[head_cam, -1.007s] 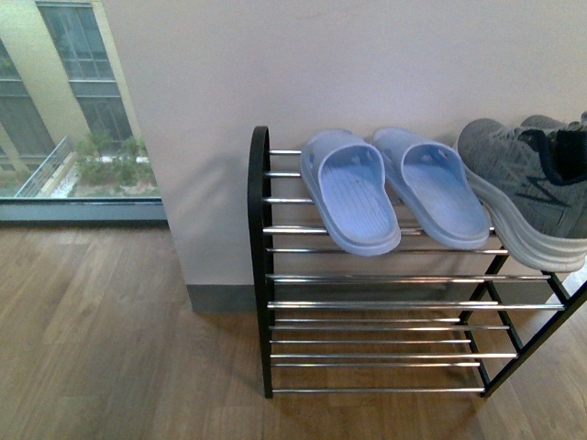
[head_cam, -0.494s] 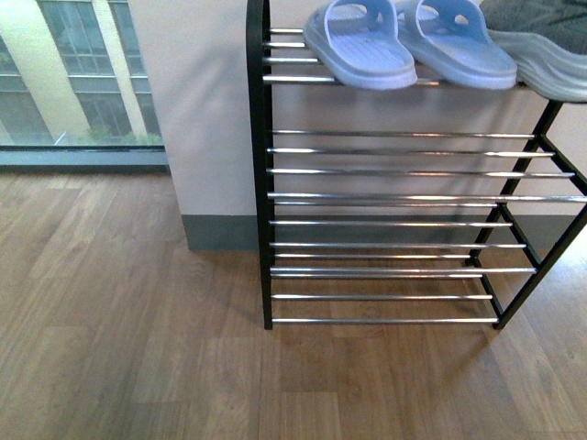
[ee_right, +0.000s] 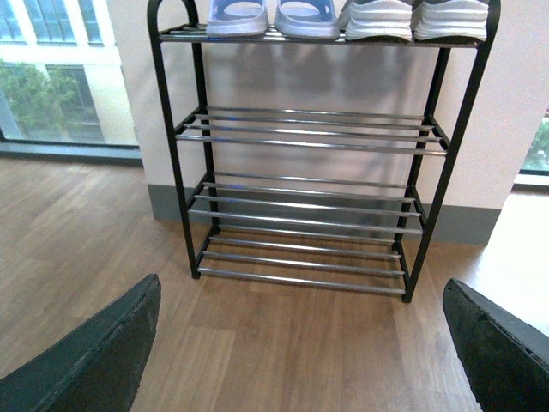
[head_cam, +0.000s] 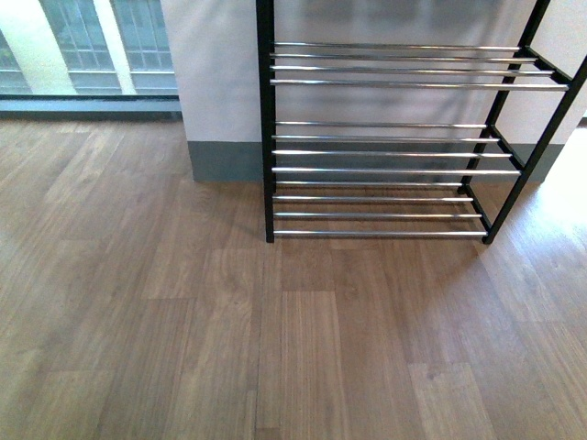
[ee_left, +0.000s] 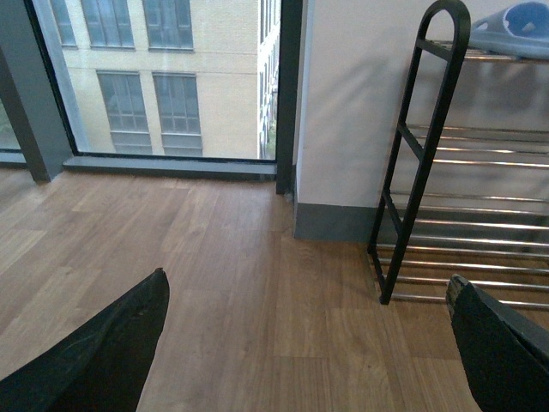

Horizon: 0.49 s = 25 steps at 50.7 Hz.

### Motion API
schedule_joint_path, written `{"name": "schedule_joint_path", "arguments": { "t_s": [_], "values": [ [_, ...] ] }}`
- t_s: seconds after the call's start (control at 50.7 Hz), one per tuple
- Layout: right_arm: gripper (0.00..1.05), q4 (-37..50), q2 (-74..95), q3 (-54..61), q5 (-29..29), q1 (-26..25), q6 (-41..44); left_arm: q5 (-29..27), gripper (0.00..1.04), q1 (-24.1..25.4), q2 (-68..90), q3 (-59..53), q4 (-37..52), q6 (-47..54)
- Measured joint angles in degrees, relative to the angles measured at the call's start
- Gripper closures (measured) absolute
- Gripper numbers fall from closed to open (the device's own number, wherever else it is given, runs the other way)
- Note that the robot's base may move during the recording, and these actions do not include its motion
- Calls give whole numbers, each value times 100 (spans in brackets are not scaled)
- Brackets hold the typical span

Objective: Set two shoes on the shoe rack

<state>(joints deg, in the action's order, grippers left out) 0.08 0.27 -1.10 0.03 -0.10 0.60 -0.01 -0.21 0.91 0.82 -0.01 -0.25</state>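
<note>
Wood floor (head_cam: 275, 348) runs bare from the camera to the rack's foot; open room to work. Left gripper (ee_left: 309, 343) and right gripper (ee_right: 300, 343): jaws spread wide, nothing between them. Shoe rack (ee_right: 300, 206) stands against the wall (ee_right: 309, 77), lower three tiers empty. Top tier carries blue slippers (ee_right: 274, 15) and grey sneakers (ee_right: 416, 15).

Risk, as judged: top tier looks full, so adding there could nudge a pair off. Shoe could slip through the gaps between bars. Black side frames (ee_left: 420, 163) narrow the approach.
</note>
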Motion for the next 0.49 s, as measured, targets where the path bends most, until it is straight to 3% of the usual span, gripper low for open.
{"name": "schedule_joint_path", "arguments": {
  "t_s": [0.494],
  "values": [
    [9, 0, -2, 0, -2, 0, -2, 0, 9, 0, 0, 0, -2, 0]
  ]
}}
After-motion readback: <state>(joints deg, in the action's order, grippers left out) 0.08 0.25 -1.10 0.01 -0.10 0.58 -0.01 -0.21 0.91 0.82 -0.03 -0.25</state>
